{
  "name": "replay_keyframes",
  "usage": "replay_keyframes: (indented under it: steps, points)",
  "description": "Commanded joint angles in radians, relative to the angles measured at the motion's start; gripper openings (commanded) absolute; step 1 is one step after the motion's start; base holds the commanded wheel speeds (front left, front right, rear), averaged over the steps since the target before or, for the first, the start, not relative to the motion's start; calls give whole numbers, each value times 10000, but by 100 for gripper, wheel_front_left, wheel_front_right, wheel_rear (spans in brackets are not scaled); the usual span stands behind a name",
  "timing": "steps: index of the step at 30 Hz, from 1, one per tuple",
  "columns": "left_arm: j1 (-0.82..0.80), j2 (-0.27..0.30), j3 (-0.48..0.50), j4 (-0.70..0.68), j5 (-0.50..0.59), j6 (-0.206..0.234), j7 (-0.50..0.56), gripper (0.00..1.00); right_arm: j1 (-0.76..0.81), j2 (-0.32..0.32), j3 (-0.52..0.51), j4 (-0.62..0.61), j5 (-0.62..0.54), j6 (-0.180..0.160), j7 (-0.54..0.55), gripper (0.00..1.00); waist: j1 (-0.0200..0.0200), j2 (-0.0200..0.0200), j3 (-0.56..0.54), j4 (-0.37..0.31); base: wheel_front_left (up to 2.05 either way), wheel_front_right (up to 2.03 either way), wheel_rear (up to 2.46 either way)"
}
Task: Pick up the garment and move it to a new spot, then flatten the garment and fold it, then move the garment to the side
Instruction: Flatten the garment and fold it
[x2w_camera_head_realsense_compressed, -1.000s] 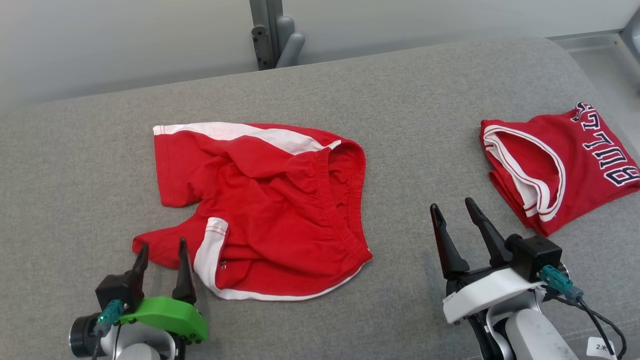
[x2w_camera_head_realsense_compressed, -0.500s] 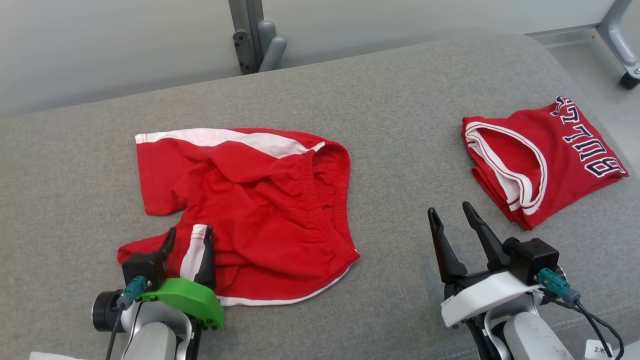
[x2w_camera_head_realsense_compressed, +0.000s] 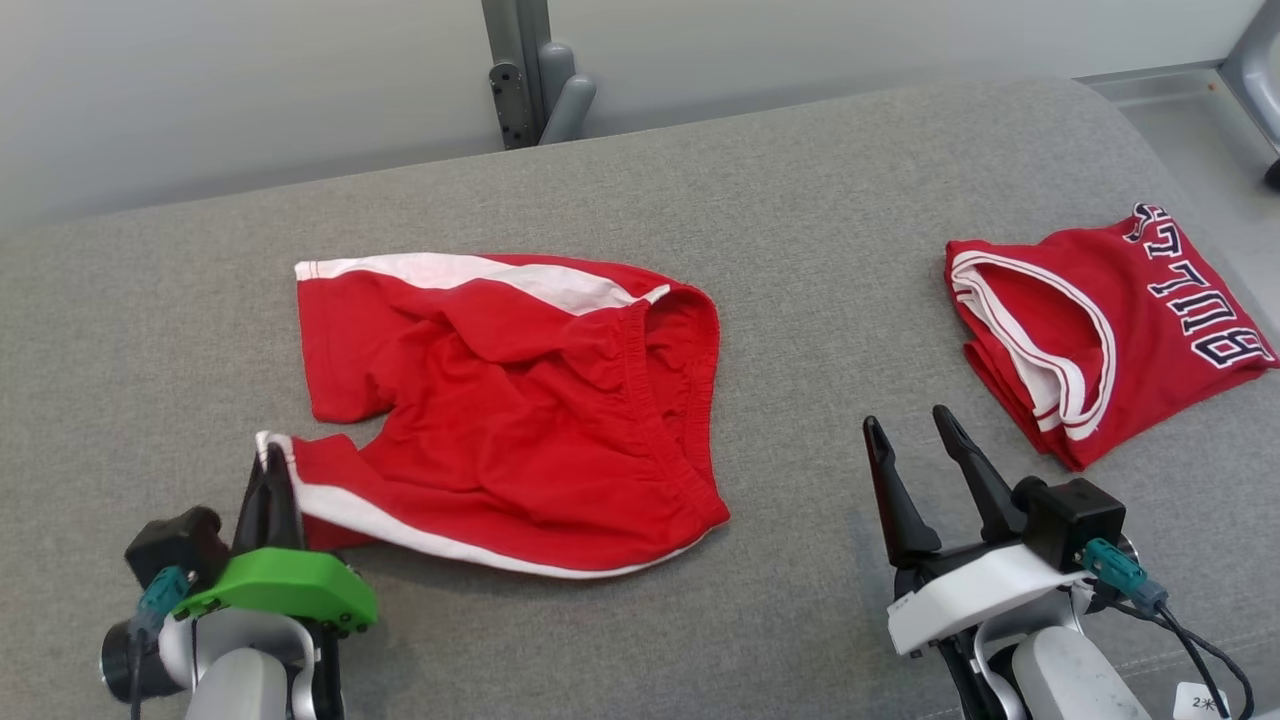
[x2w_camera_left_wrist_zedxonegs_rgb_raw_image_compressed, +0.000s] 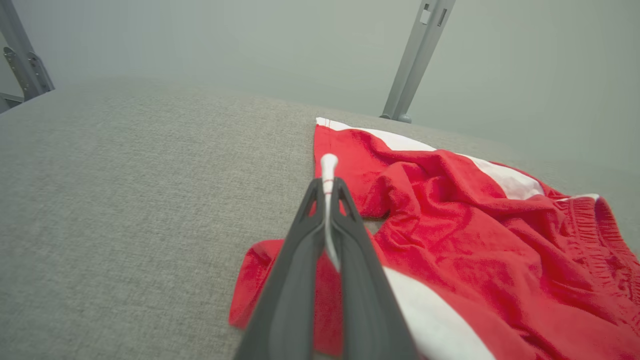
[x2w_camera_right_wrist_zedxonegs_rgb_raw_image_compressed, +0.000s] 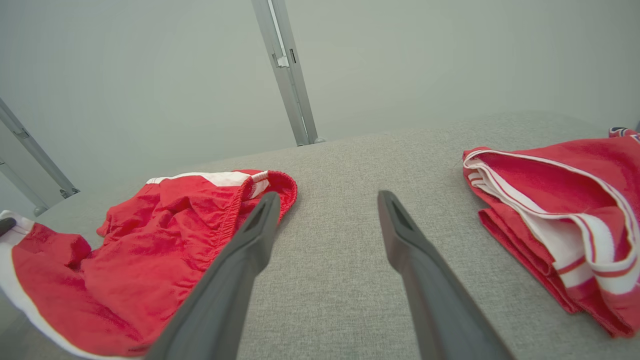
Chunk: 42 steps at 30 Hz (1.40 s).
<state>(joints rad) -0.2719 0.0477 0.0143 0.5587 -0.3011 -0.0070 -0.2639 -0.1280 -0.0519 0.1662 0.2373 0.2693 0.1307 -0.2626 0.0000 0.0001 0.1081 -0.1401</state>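
Red shorts with white side stripes (x2w_camera_head_realsense_compressed: 520, 420) lie rumpled in the middle of the grey padded surface (x2w_camera_head_realsense_compressed: 800, 260), waistband toward the right. My left gripper (x2w_camera_head_realsense_compressed: 270, 462) is shut on the white-edged hem of the near leg, lifting it at the lower left. The left wrist view shows that white hem pinched between the dark fingers (x2w_camera_left_wrist_zedxonegs_rgb_raw_image_compressed: 327, 186), with the shorts (x2w_camera_left_wrist_zedxonegs_rgb_raw_image_compressed: 475, 235) spreading off to the right. My right gripper (x2w_camera_head_realsense_compressed: 912, 432) hovers open over bare cushion, right of the shorts, holding nothing; its fingers (x2w_camera_right_wrist_zedxonegs_rgb_raw_image_compressed: 250, 235) point between the shorts (x2w_camera_right_wrist_zedxonegs_rgb_raw_image_compressed: 175, 235) and the jersey.
A folded red jersey with white trim and dark lettering (x2w_camera_head_realsense_compressed: 1110, 330) lies at the right end of the surface (x2w_camera_right_wrist_zedxonegs_rgb_raw_image_compressed: 560, 200). A grey metal post (x2w_camera_head_realsense_compressed: 530, 70) stands behind the far edge. Pale floor shows past the right end.
My left gripper closed on the near leg's hem and pulled it left, unfolding that leg. The right gripper stayed put. The head camera shifted slightly.
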Motion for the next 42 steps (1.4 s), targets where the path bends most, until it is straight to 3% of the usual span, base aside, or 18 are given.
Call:
replay_keyframes:
  steps: [1, 5, 6, 7, 11, 14, 25, 42]
  points:
    - [319, 56, 308, -201, -146, 240, 3, 0, 86, -14, -15, -1, -46, -2, -25, 100, 0, -1, -16, 111, 0, 0, 0]
    - [722, 56, 732, -333, -522, 599, 3, 0, 90, -13, 1, 30, -44, -2, -25, 100, 0, -1, -12, 203, 0, 0, 0]
    - [830, 55, 778, -276, -616, 652, 3, 37, 84, -12, 12, 41, -31, -2, -25, 100, 0, -1, -10, 220, 0, 0, 0]
    - [929, 56, 815, -188, -698, 719, 3, 100, 81, -11, 24, 48, -23, -2, -25, 100, 0, -1, -11, 229, 0, 0, 0]
    - [1164, 61, 1066, -31, -949, 1032, 3, 100, 27, -10, 54, 88, -7, -2, -25, 100, 0, -1, -30, 210, 0, 0, 0]
    - [1534, 56, 1237, -332, -433, 1288, 3, 100, 69, -11, 18, 91, -50, -2, -25, 100, 0, -1, -155, 158, 0, 0, 0]
    - [2463, 59, 808, -1518, 938, 788, 3, 100, 477, -4, -45, -5, -285, -2, -25, 100, 0, -1, -754, 325, 0, 0, 0]
    - [3574, 58, 202, -2314, 1422, 515, 4, 100, 1007, -1, 36, -42, -390, -2, -25, 100, 0, -1, -1515, 572, 0, 0, 0]
